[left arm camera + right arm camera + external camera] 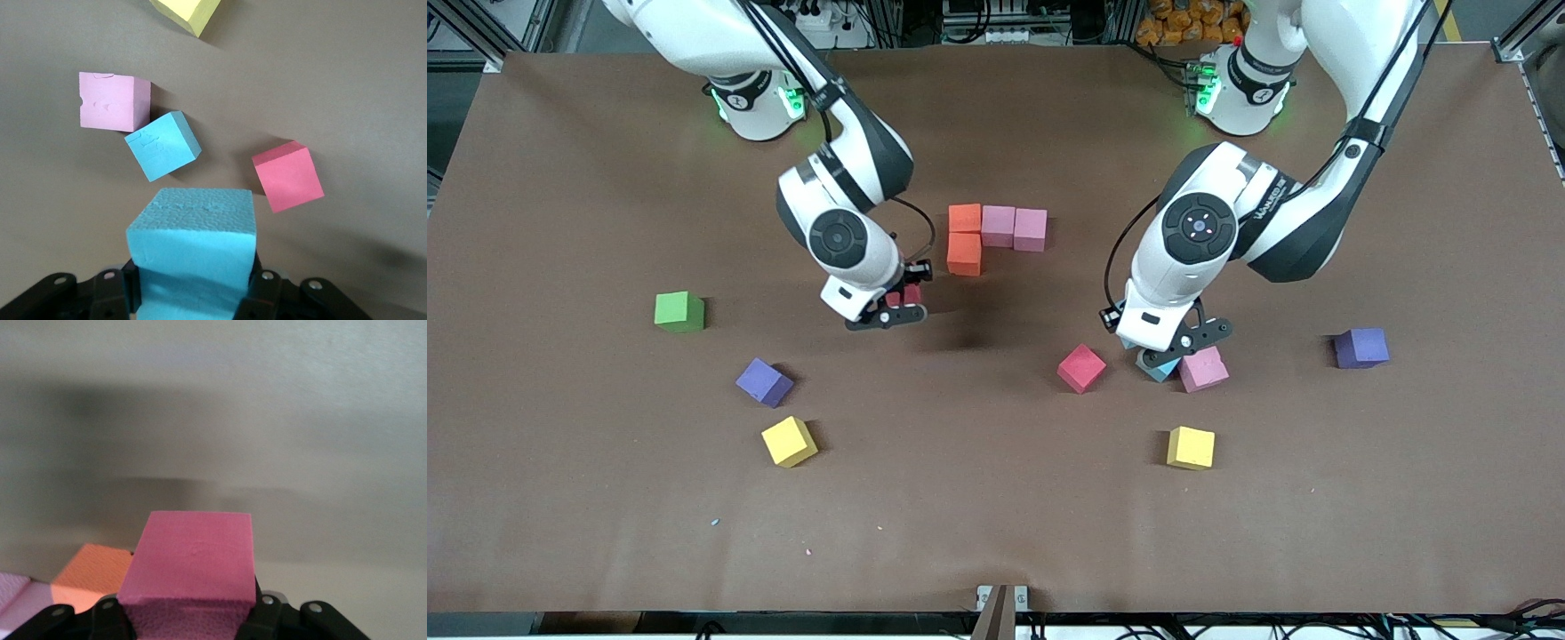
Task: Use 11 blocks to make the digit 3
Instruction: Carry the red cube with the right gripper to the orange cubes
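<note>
While both arms hang over the middle of the brown table [560,533], each holds a cube: the right gripper [896,307] is closed around a red block [190,570], lifted above bare tabletop just to the left of the started figure in the front view. That figure [996,236] lies toward the edge where the robot bases stand, near its midpoint: an orange block [965,218] and two pink blocks in a row, with a second orange block [964,253] touching the first on the front-edge side. By my reading, the red block's slot adjoins that second orange cube, so the right arm is the nearer one. The left gripper [1172,351] is clamped on a light blue block [193,247], high over another light blue block [163,145] that touches a loose pink block [112,100]; a loose red block [288,176] sits near.
</note>
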`<state>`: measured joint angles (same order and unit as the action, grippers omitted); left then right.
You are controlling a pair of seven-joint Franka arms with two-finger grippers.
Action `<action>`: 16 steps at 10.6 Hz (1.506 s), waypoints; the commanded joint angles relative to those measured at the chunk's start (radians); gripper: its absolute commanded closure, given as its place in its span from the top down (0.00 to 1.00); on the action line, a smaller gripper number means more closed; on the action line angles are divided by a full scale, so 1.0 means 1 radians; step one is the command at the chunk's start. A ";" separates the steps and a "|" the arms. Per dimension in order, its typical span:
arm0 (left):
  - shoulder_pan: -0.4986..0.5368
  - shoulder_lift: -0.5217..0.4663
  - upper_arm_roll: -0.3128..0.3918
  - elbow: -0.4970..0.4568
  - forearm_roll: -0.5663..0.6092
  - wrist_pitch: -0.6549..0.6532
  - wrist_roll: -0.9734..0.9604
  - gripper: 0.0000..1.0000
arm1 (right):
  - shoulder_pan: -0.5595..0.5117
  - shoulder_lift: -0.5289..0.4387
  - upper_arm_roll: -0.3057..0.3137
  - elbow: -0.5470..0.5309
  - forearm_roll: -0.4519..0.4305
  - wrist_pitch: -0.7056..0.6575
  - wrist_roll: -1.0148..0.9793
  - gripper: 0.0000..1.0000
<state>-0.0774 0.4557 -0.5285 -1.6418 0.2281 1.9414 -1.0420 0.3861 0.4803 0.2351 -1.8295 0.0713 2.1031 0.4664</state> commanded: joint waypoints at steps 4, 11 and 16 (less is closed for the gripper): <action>0.002 0.003 -0.002 0.014 0.020 -0.018 0.014 0.00 | 0.076 0.156 -0.011 0.200 -0.015 -0.031 0.193 0.00; 0.002 0.014 -0.002 -0.006 0.002 -0.025 -0.009 0.00 | 0.114 0.210 -0.008 0.211 -0.011 -0.015 0.278 0.00; -0.008 0.032 -0.002 -0.009 0.002 -0.055 -0.047 0.00 | 0.132 0.224 0.009 0.165 -0.008 0.077 0.268 0.00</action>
<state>-0.0806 0.4858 -0.5282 -1.6530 0.2281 1.9003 -1.0637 0.5083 0.7070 0.2376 -1.6600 0.0710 2.1692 0.7203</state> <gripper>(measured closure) 0.449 0.445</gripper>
